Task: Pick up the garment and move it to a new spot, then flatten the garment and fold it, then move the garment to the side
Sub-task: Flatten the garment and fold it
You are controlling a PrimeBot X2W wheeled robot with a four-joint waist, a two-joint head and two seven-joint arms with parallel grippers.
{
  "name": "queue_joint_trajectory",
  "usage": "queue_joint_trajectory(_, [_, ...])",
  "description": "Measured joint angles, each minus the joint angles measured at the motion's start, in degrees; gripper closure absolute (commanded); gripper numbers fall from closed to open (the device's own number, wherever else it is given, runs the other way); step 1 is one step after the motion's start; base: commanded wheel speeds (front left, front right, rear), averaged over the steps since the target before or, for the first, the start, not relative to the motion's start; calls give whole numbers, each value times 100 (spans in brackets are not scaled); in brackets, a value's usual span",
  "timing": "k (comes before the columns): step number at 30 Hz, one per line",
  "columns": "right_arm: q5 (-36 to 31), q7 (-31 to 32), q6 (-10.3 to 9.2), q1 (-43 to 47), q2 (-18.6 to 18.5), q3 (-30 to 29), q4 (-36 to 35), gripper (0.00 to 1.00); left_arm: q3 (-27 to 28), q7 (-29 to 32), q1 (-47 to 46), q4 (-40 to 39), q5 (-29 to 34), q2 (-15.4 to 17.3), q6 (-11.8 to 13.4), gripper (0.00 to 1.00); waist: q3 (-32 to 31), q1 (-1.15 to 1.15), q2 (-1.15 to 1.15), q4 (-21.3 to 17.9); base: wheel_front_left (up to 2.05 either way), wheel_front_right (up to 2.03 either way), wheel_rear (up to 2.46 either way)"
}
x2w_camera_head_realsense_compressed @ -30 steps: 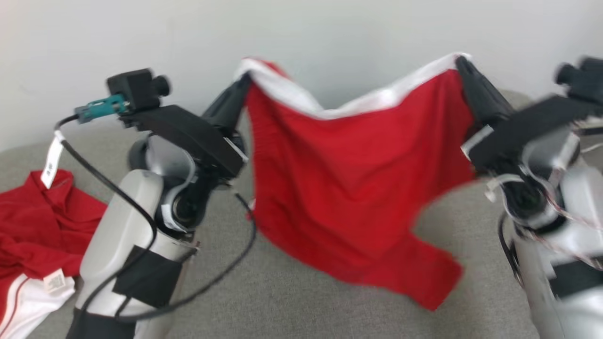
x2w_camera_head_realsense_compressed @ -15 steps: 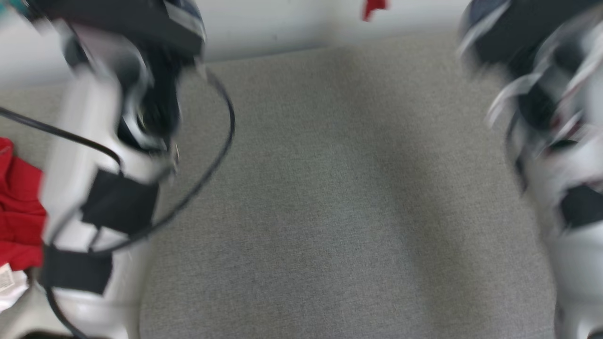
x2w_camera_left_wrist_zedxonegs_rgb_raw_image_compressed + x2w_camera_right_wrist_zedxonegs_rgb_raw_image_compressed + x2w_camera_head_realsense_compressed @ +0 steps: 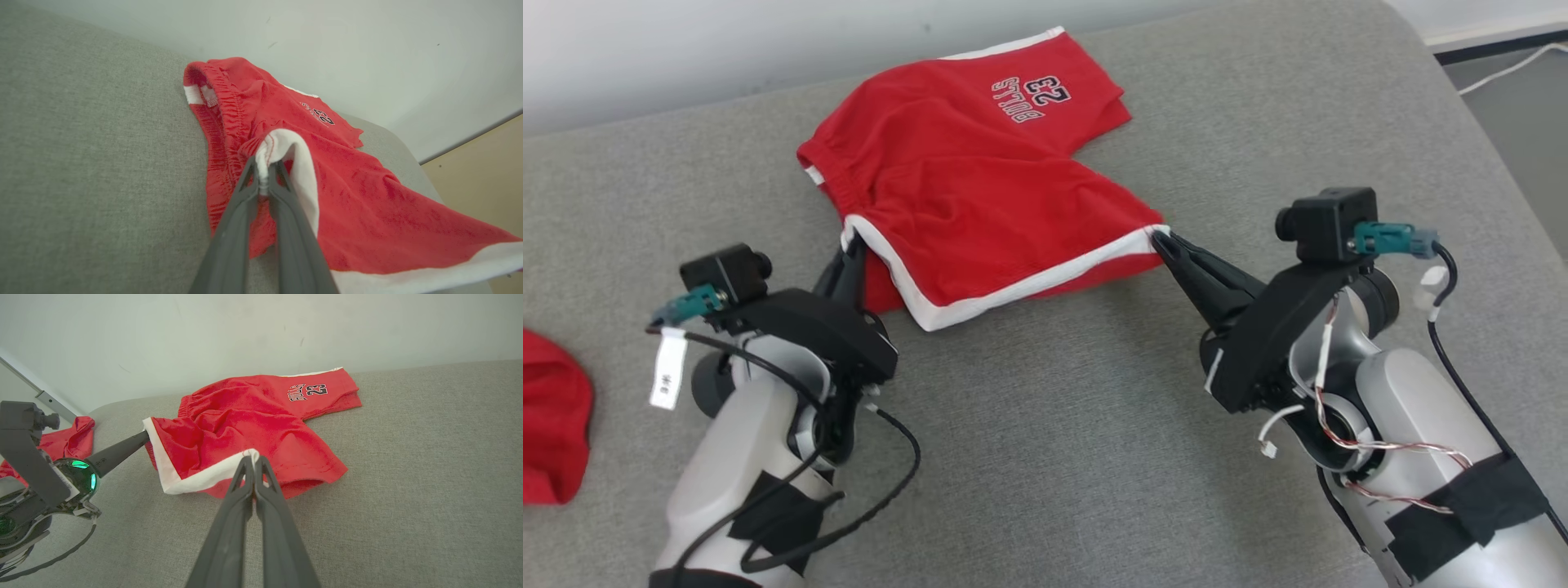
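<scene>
While both my hands are pinched on one hem, the entries stand thus.

Item 1: red basketball shorts [image 3: 980, 180]. Soft knit cloth, lightly creased. The gathered elastic waistband [image 3: 212, 106] carries a white stripe. A broad white band [image 3: 1013, 286] edges the leg hem, and a "BULLS 23" print [image 3: 1031, 96] sits on the far leg. They lie spread on the far part of the grey upholstered surface [image 3: 1094, 457], close to the wall [image 3: 686, 49], ahead of my hands and between them. The near leg's hem runs from one hand to the other, raised at each corner and slack nearer my left.

Item 2: left hand [image 3: 849, 245]. Two long dark fingers, closed tight on the hem's left corner. The white band bunches in a fold over the tips.

Item 3: right hand [image 3: 1164, 238]. Fingers pressed together, nipping the right corner of the same band at the very tips.

Item 4: the surface itself. Coarse woven cloth, matte, with a rounded far right corner.

Item 5: second red garment [image 3: 551, 425]. Crumpled at the surface's left edge, well apart from the shorts.

Item 6: black cable [image 3: 882, 498], looped, and white tag [image 3: 668, 371], both on my left forearm.
</scene>
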Motion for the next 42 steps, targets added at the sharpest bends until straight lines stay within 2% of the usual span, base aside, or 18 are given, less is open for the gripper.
queue_joint_trajectory(6, [19, -44, 21, 369, -204, -156, 37, 100, 74, -255, 96, 272, -11, -12, 32, 100, -206, -1, 0, -27, 0, 0, 0])
queue_joint_trajectory(12, [133, -269, 49, 833, -318, -344, 185, 100, 42, -519, 652, 402, -44, -60, -12, 100, -535, -2, -1, 136, 0, 0, 0])
queue_joint_trajectory(16, [97, -387, 52, 1244, -344, -311, 343, 100, -223, -622, 1089, 525, 26, -65, -203, 100, -778, -2, -1, 277, 0, 0, 0])
queue_joint_trajectory(20, [66, -468, 52, 1586, -458, -314, 430, 100, -420, -647, 1433, 634, 110, -83, -256, 100, -1020, -2, -1, 409, 0, 0, 0])
queue_joint_trajectory(25, [-25, -495, 52, 1962, -503, -186, 446, 100, -508, -730, 1679, 658, 197, -85, -305, 100, -1288, -2, -1, 555, 0, 0, 0])
queue_joint_trajectory(32, [-258, -410, 52, 2561, -766, -3, 503, 100, -619, -781, 2011, 699, 256, -89, -307, 100, -1574, -2, -1, 699, 0, 0, 0])
queue_joint_trajectory(40, [-330, -316, 51, 2815, -805, 186, 441, 100, -687, -860, 2342, 675, 279, -89, -312, 100, -1752, -2, -1, 774, 0, 0, 0])
queue_joint_trajectory(41, [-326, -309, 51, 2820, -797, 200, 447, 84, -699, -873, 2373, 671, 291, -89, -313, 63, -1758, -2, -1, 778, 0, 0, 0])
queue_joint_trajectory(42, [-294, -289, 51, 2839, -778, 205, 459, 24, -715, -872, 2407, 675, 316, -89, -333, 5, -1763, -2, -1, 783, 0, 0, 0])
